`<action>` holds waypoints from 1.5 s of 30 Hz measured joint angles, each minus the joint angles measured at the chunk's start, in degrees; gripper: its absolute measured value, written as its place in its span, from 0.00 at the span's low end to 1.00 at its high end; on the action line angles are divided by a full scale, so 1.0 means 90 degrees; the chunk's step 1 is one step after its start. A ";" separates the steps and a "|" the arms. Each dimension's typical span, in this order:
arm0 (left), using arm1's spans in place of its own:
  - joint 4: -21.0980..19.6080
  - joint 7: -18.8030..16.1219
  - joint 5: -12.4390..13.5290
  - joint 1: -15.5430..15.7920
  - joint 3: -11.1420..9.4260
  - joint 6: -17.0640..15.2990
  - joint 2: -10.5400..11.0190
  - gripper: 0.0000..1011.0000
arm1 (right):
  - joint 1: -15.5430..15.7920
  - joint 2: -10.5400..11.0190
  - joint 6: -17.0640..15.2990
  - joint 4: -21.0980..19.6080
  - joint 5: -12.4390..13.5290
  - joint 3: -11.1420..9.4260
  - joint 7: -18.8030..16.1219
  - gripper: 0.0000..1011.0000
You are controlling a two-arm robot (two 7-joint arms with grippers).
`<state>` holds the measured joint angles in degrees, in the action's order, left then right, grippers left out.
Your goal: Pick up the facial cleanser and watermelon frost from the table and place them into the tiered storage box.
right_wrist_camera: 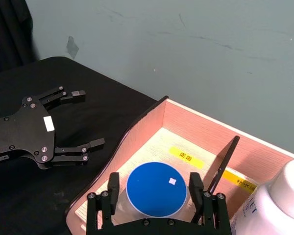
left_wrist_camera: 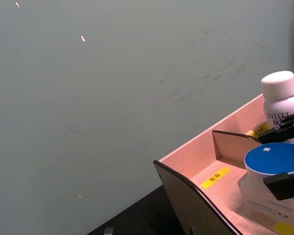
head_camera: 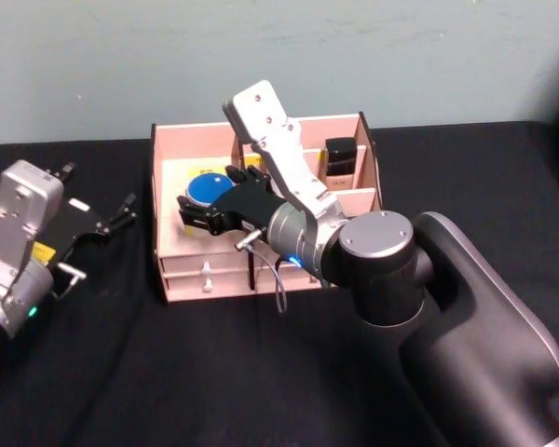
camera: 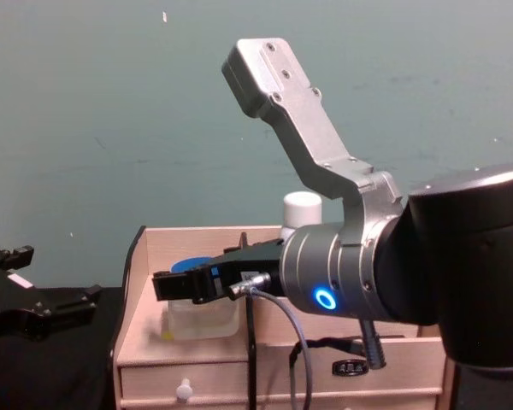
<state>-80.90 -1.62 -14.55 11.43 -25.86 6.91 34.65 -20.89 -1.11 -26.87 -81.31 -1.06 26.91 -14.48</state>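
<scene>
- Box: pale wooden stepped organiser, centre of the head view, on the black bench. Yellow labels on its floor, drawers along the front, one with a white knob.
- Frost: squat clear jar with a blue lid, in the box's left-hand compartment. In the chest view its base looks to rest on the compartment floor, though contact cannot be confirmed.
- Cleanser: white bottle with a rounded cap, standing upright inside the box, in the section just right of the frost, across a tall divider.
- Right pincer: centre of the head view, reaching over the box from the lower right. Its fingers straddle the blue lid on either side, close against it. They have let go.
- Left pincer: left edge of the head view, over the bench beside the box, fingers spread, holding nothing; idle.
- Progress, as judged: both items lie within the box. Remaining: withdrawal of the right arm.
- Obstructions: the divider and the cleanser stand just beside the right pincer; a careless lift-out could knock either. A black-capped item sits in a rear compartment, well apart.
</scene>
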 joint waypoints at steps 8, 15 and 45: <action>0.0000 0.0000 0.0000 0.0000 0.0000 0.0000 0.0000 1.00 | 0.0059 0.0008 0.0089 -0.0068 0.0002 -0.0053 -0.0015 0.99; 0.0000 0.0000 0.0000 0.0000 0.0000 0.0000 0.0000 1.00 | 0.0177 0.0103 0.0223 -0.0360 0.0021 -0.0089 -0.0119 0.99; 0.0000 0.0000 0.0000 0.0000 0.0000 0.0000 0.0000 1.00 | 0.1242 0.0938 0.0936 -0.2122 0.0023 -0.1326 0.0597 0.99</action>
<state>-80.90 -1.62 -14.55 11.43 -25.86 6.91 34.64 -9.71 7.33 -18.45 -100.41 -0.85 14.97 -9.11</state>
